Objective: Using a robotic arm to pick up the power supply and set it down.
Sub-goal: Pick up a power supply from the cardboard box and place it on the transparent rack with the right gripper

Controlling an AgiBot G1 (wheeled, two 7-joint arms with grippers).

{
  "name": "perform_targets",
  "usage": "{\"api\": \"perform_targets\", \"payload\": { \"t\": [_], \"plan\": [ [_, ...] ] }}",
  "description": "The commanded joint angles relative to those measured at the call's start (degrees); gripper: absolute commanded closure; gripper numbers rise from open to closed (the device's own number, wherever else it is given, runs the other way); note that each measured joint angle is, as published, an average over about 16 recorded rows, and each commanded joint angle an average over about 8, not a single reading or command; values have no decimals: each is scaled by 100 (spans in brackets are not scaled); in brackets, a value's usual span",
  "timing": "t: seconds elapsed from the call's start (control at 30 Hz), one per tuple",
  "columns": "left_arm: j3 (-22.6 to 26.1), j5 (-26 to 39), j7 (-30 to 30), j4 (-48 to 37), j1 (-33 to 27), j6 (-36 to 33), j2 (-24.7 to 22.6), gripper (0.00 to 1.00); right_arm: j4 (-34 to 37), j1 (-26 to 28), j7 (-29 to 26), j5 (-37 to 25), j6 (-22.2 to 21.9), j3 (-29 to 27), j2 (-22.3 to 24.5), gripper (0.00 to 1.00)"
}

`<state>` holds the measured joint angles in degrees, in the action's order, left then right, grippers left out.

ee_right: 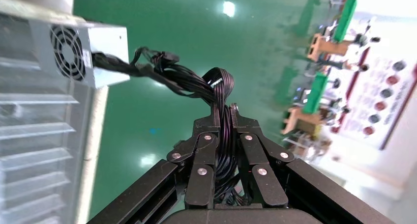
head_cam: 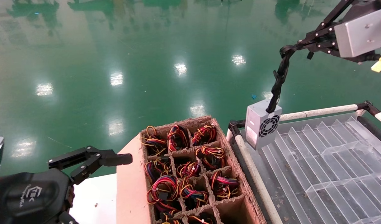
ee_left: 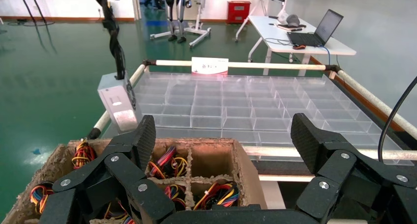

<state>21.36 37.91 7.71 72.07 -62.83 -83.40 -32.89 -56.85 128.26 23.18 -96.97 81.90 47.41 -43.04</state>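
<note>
My left gripper sits parked with its fingers spread, just beside the cardboard crate of coiled wires. Farther off, my right gripper is clenched on the black cable bundle. Below it the power supply dangles at the far left corner of the clear tray.

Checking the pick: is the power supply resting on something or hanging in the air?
Hanging. The power supply dangles tilted by its cable, clamped in the right end effector, over the tray's edge.
</note>
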Motion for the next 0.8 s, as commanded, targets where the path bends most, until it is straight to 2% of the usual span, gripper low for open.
{"api": "perform_targets", "payload": {
  "t": [0.03, 0.3, 0.8],
  "plan": [
    [0, 0, 0, 0, 0, 0, 0, 0, -38, -53, 259, -21, -86, 7, 9, 100],
    [0, 0, 0, 0, 0, 0, 0, 0, -74, -283, 803, -184, -417, 62, 72, 100],
    [1, -1, 0, 0, 0, 0, 0, 0, -128, -802, 1429, 74, -613, 81, 109, 100]
  ]
}}
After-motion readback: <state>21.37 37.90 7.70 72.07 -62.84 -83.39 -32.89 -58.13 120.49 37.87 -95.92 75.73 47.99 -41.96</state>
